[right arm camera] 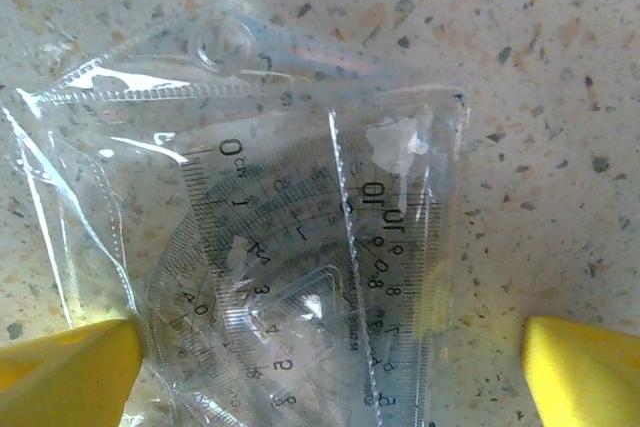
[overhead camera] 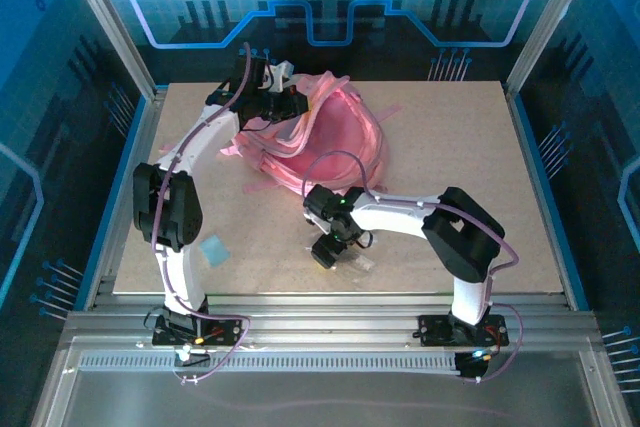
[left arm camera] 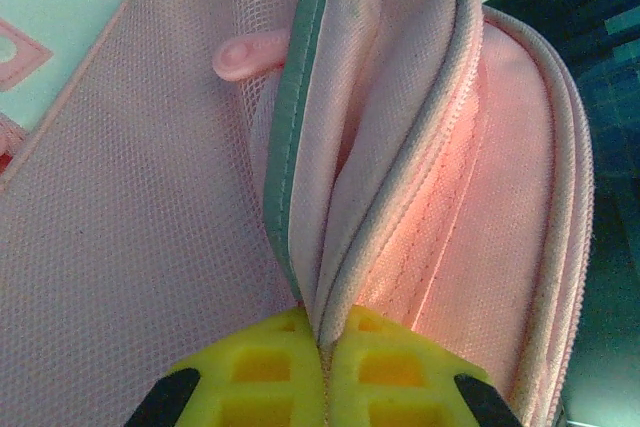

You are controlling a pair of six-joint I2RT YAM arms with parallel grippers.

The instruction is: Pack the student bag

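Student bag (overhead camera: 320, 142) lay slumped near the far edge of the surface (overhead camera: 450, 147), about midway along it, its mouth turned toward the near edge; the left fingers (left arm camera: 322, 357) were clamped shut on the fabric lip beside the zip, holding one side of the opening up; the right fingers (overhead camera: 332, 250) hung spread wide over a clear pouch (right arm camera: 280, 247) of rulers lying flat near the middle of the near edge, touching nothing. To do this well, I judged the right fingers should come down squarely astride the pouch and pinch its stiffer ruler part, not the loose film, which looked slippery; the left should keep the mouth taut and wide.
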